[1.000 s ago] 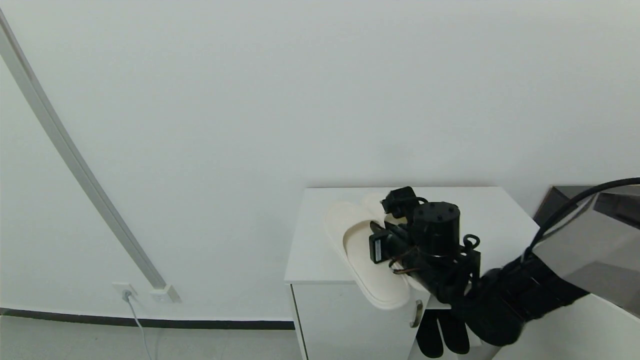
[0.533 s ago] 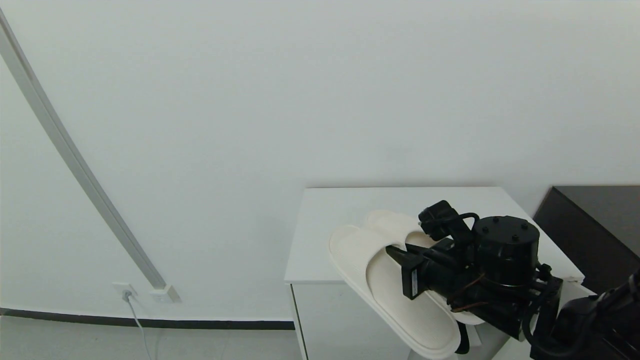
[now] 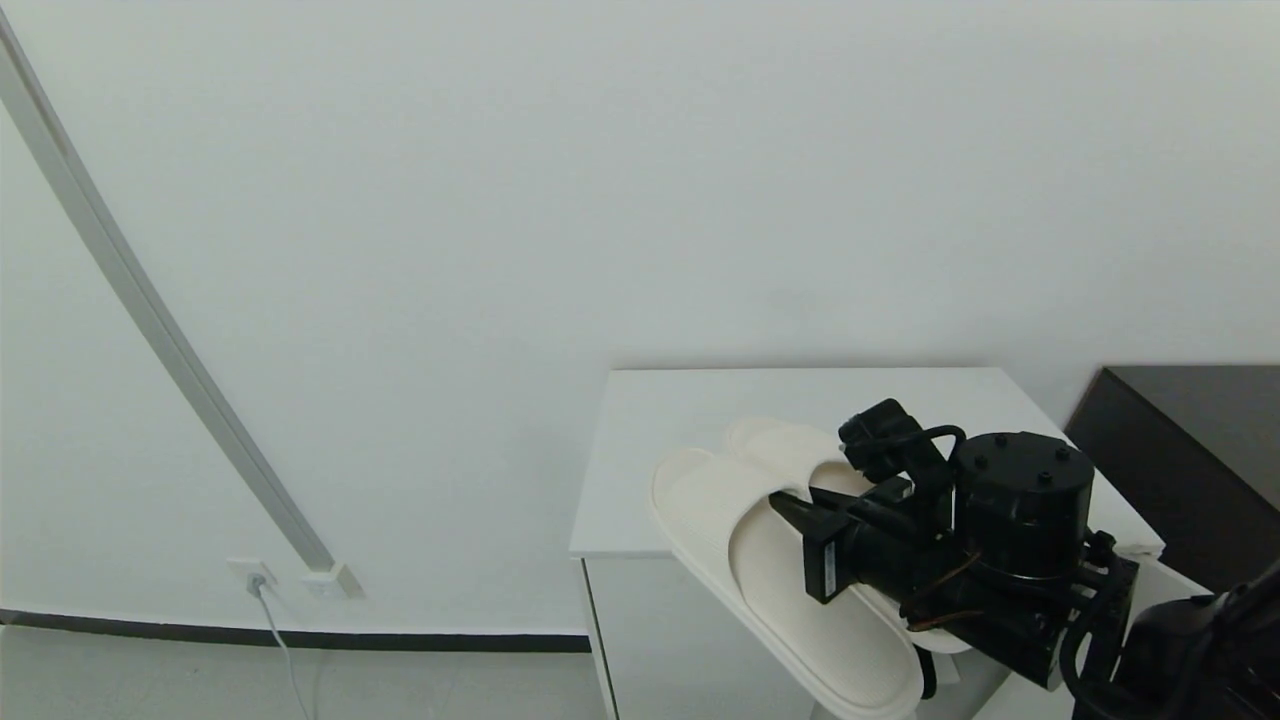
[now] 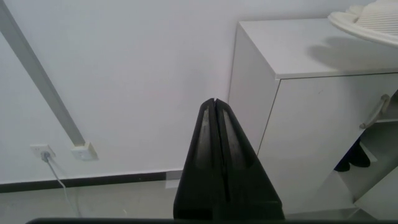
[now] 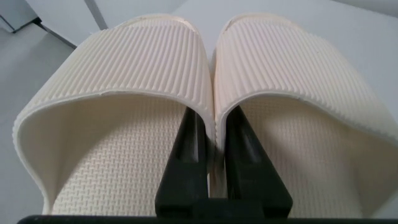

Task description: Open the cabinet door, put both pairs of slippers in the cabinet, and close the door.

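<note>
Cream slippers (image 3: 790,560), one pair, held side by side in the right end effector (image 5: 212,134), which is clenched on the two inner strap walls pinched together between its fingers. A second ago the pair lay flat on the cabinet top (image 3: 700,420) with only the heels past the front edge. Since then the arm has drawn it up and out from the wall (image 3: 600,200), mostly in the first half-second, and it has hardly shifted after that. The pair now hangs tilted, toes above the top and heels low and well beyond the edge.

Judged from this, pick-up is done and the remaining move is a descent in front of the cabinet (image 4: 311,124) to its opening. The door (image 4: 323,143) appears ajar beside its handle (image 4: 378,112), with a dark pair (image 4: 356,155) seemingly already inside.

The left end effector (image 4: 214,107) is clenched on nothing, raised in front and to the left of the cabinet.

Materials: soft moulded foam, ribbed across the straps, fine chevron tread on the insoles, rounded toes. The straps look pliant, so the pinch may slip. Cabinet panels are smooth, matte white, square-edged
</note>
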Controlling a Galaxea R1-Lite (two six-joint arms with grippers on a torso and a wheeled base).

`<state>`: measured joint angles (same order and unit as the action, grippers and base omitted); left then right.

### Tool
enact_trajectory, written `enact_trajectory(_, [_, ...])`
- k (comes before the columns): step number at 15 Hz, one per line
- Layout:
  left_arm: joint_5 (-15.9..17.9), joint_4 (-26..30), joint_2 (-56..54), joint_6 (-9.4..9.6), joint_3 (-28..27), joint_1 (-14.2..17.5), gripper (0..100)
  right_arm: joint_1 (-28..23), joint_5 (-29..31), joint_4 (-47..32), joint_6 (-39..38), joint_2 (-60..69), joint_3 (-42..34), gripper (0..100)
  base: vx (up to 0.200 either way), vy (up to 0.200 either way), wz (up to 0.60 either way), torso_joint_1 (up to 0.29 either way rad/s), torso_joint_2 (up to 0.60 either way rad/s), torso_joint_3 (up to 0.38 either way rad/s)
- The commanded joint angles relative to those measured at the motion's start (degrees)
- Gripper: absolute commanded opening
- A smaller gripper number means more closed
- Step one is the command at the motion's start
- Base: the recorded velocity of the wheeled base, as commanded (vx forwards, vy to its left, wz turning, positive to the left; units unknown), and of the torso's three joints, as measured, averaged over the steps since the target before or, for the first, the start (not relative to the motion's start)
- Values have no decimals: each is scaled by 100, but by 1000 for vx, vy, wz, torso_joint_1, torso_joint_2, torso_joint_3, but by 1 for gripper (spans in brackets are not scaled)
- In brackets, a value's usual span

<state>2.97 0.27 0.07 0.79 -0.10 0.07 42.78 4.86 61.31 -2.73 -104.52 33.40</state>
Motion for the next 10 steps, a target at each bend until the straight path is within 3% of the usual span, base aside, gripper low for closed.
enact_trajectory(1, [1,0,1,0,1,1,0,55,-3,4,9,2,-9,0,-200,0,0,2,2,7])
enact_trajectory(6, [1,0,1,0,1,1,0,73,-3,4,9,-16,-18,0,-200,0,0,-4,0,5])
enact_trajectory(10, [1,0,1,-9,1,1,0,90,-3,13,9,-7,-62,0,0,0,0,0,0,0])
